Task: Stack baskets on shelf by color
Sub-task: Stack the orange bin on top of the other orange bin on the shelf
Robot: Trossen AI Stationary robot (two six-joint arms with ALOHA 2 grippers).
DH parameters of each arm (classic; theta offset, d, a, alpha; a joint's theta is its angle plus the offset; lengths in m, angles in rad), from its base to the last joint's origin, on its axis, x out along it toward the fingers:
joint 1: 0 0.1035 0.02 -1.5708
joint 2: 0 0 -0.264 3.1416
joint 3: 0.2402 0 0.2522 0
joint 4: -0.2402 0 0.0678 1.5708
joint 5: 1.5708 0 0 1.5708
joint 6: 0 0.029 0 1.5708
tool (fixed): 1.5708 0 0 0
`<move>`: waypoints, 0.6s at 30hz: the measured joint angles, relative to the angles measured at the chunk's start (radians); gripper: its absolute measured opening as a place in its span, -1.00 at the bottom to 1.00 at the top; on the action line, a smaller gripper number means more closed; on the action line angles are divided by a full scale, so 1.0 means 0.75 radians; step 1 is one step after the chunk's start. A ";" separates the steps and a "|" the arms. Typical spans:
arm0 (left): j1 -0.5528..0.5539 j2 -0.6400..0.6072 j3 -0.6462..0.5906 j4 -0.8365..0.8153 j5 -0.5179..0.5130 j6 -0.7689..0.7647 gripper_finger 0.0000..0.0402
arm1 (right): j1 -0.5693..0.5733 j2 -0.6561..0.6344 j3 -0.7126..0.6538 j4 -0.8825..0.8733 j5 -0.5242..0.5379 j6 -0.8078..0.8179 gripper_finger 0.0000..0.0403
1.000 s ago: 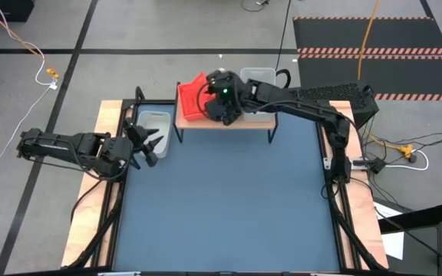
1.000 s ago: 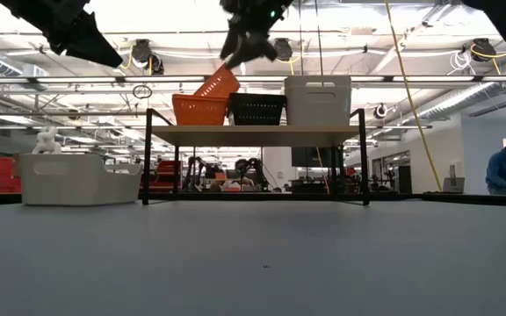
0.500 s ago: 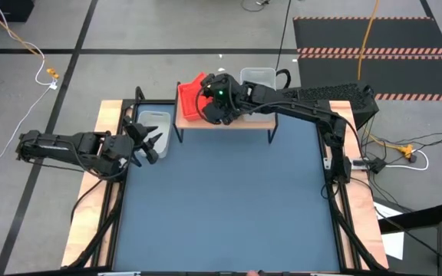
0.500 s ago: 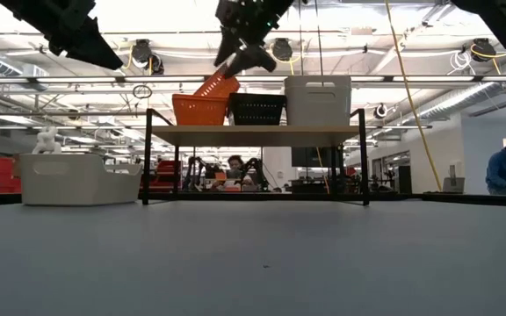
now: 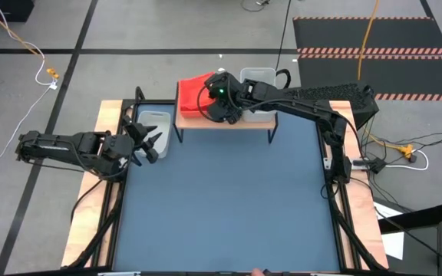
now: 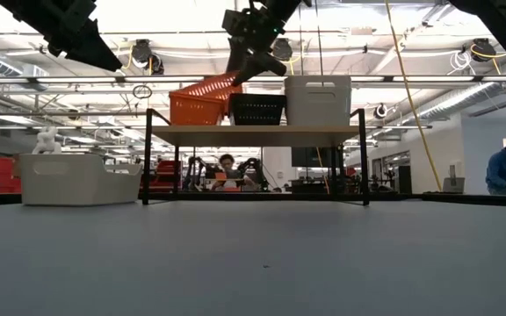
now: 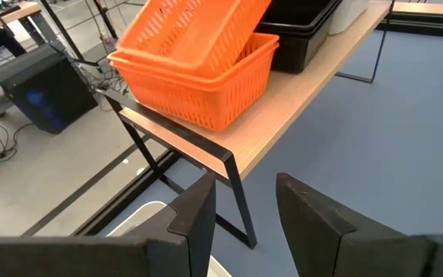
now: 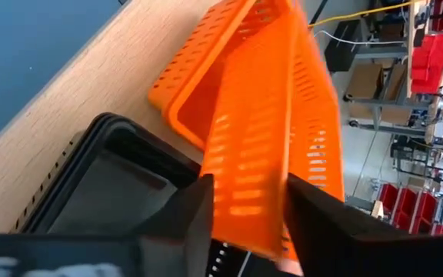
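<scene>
On the shelf (image 6: pixel 253 135) stand an orange basket stack (image 6: pixel 198 112), black baskets (image 6: pixel 256 109) and a white basket (image 6: pixel 318 98). One more orange basket (image 6: pixel 202 90) lies tilted on the orange stack. Its end beside the black baskets is raised, with my right gripper (image 8: pixel 244 208) closing on it. In the high view the right gripper (image 5: pixel 206 100) is over the shelf's middle. My left gripper (image 5: pixel 152 143) hangs open at the table's left edge, above another white basket (image 5: pixel 153 123) that rests on the table. My right gripper has the tilted orange basket's slotted wall (image 8: pixel 248 181) between its two fingers, at the raised end next to the black baskets. The fingers slant down from the table's right side. The basket's lower end (image 7: pixel 141 58) rests in the orange stack (image 7: pixel 206 96).
The shelf (image 5: pixel 229 123) stands at the table's far edge. The blue table top (image 5: pixel 229 207) in front of it is bare. A person sits in the room behind the shelf, seen under it in the low view, and another at the far right.
My right gripper has sunk a little over the shelf and rolled. The orange basket between its fingers has tipped from a steep slant to nearly level. Its left end has come down onto the orange stack, while the end at the gripper stays raised.
</scene>
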 joint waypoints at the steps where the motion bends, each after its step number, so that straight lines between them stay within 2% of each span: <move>1: 0.000 0.000 0.000 0.000 0.000 0.000 -0.30 | 0.000 0.000 0.000 -0.001 0.000 -0.001 -0.36; 10: 0.000 0.000 0.000 0.001 0.000 0.006 -0.30 | 0.000 0.000 0.000 0.001 0.000 -0.023 -0.94; 15: 0.000 0.000 0.000 0.001 0.000 0.006 -0.30 | 0.001 0.000 -0.001 0.040 -0.004 0.071 -0.95; 18: 0.000 0.000 0.000 0.001 0.001 0.001 -0.30 | 0.008 -0.006 -0.001 0.125 -0.006 0.220 -0.97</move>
